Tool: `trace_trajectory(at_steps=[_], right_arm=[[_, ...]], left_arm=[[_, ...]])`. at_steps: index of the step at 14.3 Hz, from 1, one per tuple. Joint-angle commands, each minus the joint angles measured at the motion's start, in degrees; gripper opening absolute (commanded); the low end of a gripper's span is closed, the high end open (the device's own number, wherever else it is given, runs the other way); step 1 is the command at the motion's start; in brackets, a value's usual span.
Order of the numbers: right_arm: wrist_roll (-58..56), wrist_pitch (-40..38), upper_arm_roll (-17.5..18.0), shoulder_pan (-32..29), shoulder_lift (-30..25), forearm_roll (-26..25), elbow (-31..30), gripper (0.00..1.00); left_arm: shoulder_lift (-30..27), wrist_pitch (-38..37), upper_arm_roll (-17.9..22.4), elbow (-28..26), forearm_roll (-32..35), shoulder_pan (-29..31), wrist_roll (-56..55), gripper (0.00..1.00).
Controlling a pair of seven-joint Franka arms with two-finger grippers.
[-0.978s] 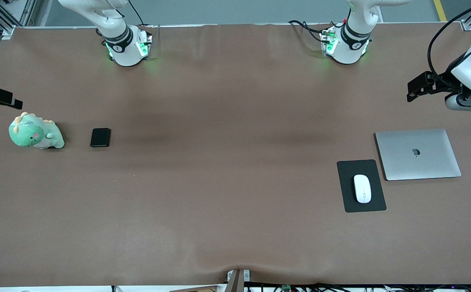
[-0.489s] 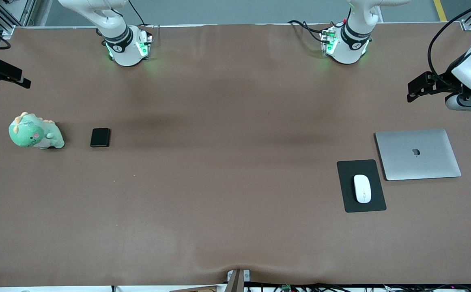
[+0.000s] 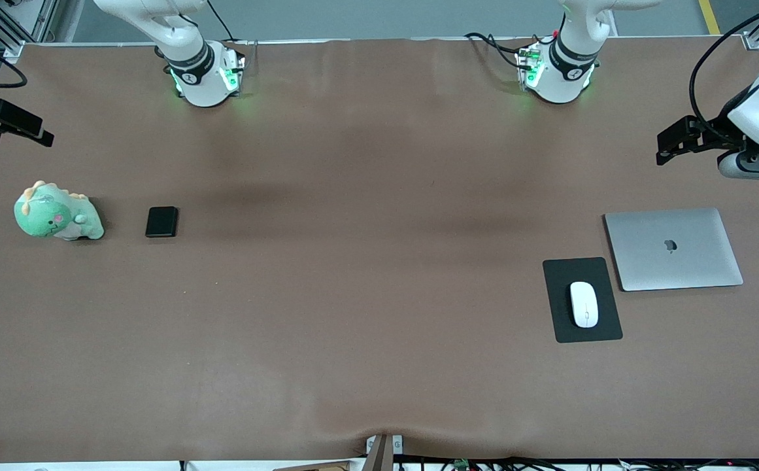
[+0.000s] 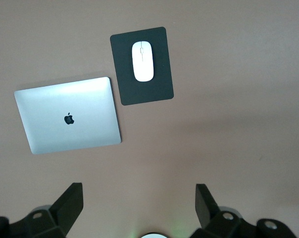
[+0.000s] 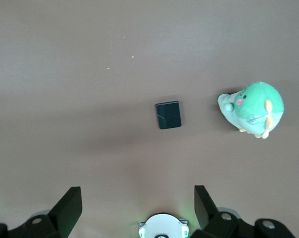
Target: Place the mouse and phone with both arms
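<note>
The white mouse point(image 3: 584, 304) lies on the black mouse pad point(image 3: 559, 314) toward the left arm's end; it also shows in the left wrist view point(image 4: 142, 61). The black phone point(image 3: 161, 222) lies flat toward the right arm's end, beside a plush dinosaur; it also shows in the right wrist view point(image 5: 168, 115). My left gripper point(image 3: 665, 149) is open and empty, high over bare table by the laptop point(image 4: 138, 188). My right gripper point(image 3: 39, 133) is open and empty, high over the table's edge at the right arm's end point(image 5: 137, 189).
A closed silver laptop point(image 3: 673, 248) lies beside the mouse pad, toward the left arm's end. A green plush dinosaur point(image 3: 55, 212) sits beside the phone, toward the right arm's end. The arm bases point(image 3: 206, 75) point(image 3: 556, 72) stand along the table's edge farthest from the front camera.
My right gripper has moved away from the plush dinosaur toward the base edge of the table. The left gripper, mouse and phone have not visibly moved.
</note>
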Motion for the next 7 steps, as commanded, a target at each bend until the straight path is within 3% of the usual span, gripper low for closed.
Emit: trace_trajectory(at_steps=[1,7], right_arm=[[1.03,0.25,1.98,-0.7,-0.7,-2.36,-0.31,1.0],[0.86,1.21,3.29,-0.7,-0.7,-4.81,-0.4,1.0]], left_arm=[[0.02,0.32,-0.01,0.65,0.56,0.18,1.34,1.0],[0.11,0.23,-0.1,0.74,0.55,0.09,1.34,1.0]])
